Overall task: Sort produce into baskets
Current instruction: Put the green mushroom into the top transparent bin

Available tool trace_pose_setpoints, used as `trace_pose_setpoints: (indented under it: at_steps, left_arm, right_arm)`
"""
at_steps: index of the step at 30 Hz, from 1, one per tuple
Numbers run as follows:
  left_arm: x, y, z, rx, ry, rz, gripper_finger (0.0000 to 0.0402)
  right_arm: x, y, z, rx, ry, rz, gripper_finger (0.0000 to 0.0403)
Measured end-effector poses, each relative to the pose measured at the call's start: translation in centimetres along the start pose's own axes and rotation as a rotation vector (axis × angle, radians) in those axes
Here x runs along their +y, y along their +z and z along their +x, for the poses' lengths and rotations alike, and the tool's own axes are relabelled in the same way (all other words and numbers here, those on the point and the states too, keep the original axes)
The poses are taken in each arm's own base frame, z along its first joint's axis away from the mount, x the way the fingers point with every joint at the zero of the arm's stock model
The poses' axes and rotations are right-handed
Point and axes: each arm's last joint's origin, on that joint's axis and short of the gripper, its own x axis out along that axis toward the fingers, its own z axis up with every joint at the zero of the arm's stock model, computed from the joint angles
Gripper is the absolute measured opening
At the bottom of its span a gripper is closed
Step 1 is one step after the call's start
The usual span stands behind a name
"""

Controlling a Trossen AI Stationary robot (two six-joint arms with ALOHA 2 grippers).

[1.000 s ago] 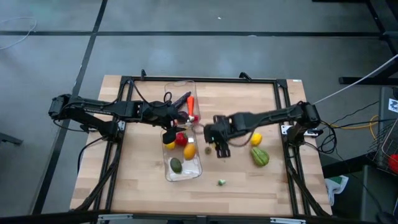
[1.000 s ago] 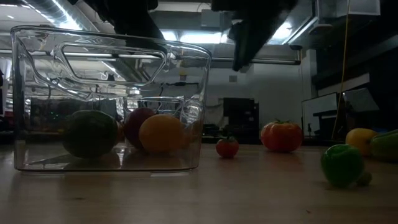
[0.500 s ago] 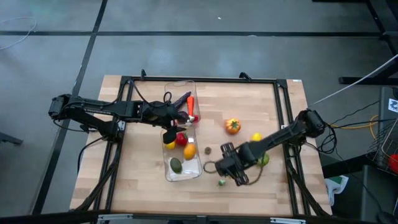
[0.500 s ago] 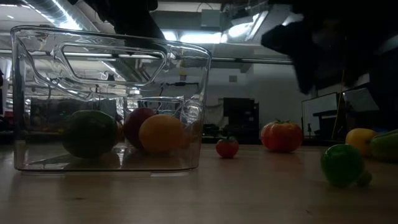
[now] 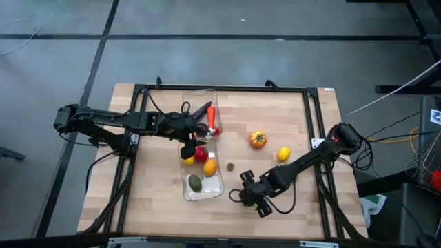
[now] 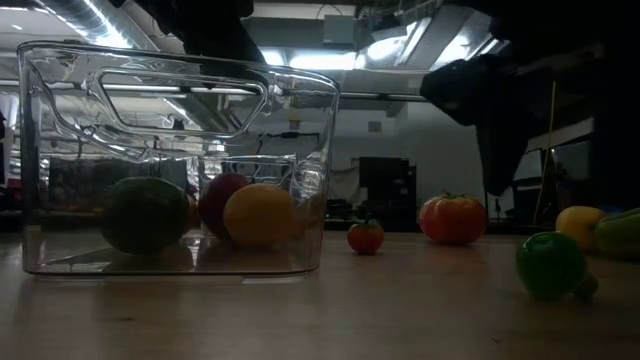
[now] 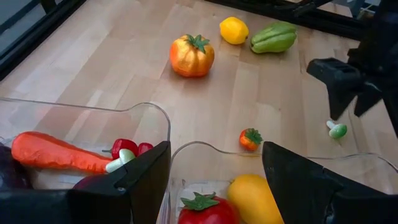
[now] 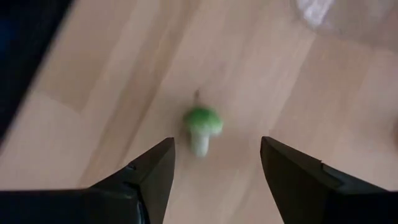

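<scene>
from above we see the right claw (image 5: 253, 200) low over the counter (image 5: 303, 117), near the clear bin (image 5: 204, 194); the left claw (image 5: 195, 141) hangs over the bins.

at counter level, a green mushroom (image 6: 552, 266) lies right of that bin.

past the left claw's wide-open, empty fingers (image 7: 140, 180) we see a carrot (image 7: 56, 153) and a pumpkin (image 7: 192, 55).

the right claw's fingers (image 8: 149, 174) stand apart, empty, the mushroom (image 8: 201, 127) on the counter between them.

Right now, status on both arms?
Right pincer open, above small green piece, not touching. Left pincer open, empty, over the baskets. Nothing blocking.
</scene>
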Motion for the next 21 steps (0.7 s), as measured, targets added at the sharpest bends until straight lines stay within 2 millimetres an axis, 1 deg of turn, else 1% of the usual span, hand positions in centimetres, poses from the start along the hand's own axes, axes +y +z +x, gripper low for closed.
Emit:
trace_pose_setpoints:
  at_steps: [6,10,13,21]
  left_arm:
    - [0.0,0.0,0.0,0.001,0.0,0.0,0.025]
    - [0.0,0.0,0.0,0.001,0.0,0.0,0.025]
    - [0.0,0.0,0.0,0.001,0.0,0.0,0.025]
    - [0.0,0.0,0.0,0.0,-0.001,0.0,0.025]
  right_arm:
    - [0.0,0.1,0.6,-0.045,0.005,0.002,0.0234]
    - [-0.1,-0.2,1.9,-0.005,0.007,0.003,0.0234]
    - [0.1,-0.3,2.7,0.004,0.054,0.004,0.0234]
    - [0.0,-0.1,2.8,-0.01,0.065,-0.022,0.0234]
